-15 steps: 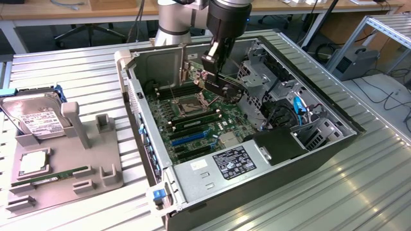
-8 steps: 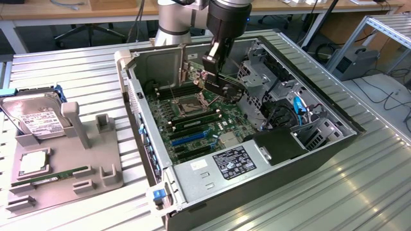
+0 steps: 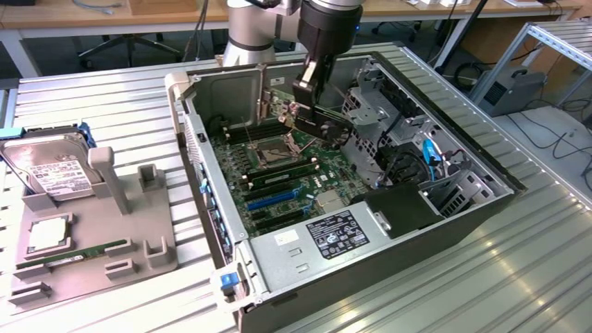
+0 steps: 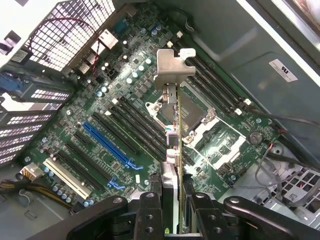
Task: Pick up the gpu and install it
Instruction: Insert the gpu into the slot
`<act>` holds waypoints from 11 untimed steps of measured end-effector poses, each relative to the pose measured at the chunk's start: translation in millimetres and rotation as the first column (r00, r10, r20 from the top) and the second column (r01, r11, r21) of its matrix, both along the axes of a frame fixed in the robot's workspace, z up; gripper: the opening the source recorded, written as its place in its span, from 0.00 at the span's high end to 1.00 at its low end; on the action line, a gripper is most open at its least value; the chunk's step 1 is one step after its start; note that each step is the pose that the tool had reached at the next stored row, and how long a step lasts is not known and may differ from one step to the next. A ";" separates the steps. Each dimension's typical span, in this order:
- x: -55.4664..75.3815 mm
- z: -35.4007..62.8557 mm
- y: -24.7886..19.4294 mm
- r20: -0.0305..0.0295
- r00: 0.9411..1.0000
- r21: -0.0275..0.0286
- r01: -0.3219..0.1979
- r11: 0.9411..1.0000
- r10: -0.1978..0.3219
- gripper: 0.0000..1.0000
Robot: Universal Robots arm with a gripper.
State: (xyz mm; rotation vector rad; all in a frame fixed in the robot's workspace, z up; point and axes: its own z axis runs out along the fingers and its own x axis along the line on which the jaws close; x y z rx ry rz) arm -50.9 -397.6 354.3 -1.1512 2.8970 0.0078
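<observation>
The claw (image 4: 175,205) is clamped narrow on the gpu (image 4: 170,182), one finger on each face, with the card hanging edge-down and its silver bracket (image 4: 172,70) at the far end. The gpu is in the air inside the case (image 3: 462,222), above the board (image 4: 125,100), roughly over the ground between the socket (image 4: 200,120) and the black slots, and touching nothing below.

By my reading, the pick-up is done and the install is in hand, with the card not yet seated. Seating calls for the card's lower edge to lie along one long slot, perhaps the blue slot (image 4: 110,145) beside it, with the bracket at the rear wall, and a straight push down.

Farther off, the case wall carries a white label (image 4: 282,70) and the supply a dark label (image 3: 337,234). The drive (image 3: 51,173) stands on the tray (image 3: 83,270) at the exterior view's left. None of the writing can be read.
</observation>
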 end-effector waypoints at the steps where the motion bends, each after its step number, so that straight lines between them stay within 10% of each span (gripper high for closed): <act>1: 0.0 0.0 0.0 0.000 1.000 0.000 -0.004 1.000 0.004 0.73; 11: 0.0 0.0 0.0 0.000 0.999 0.000 -0.048 0.999 0.048 0.73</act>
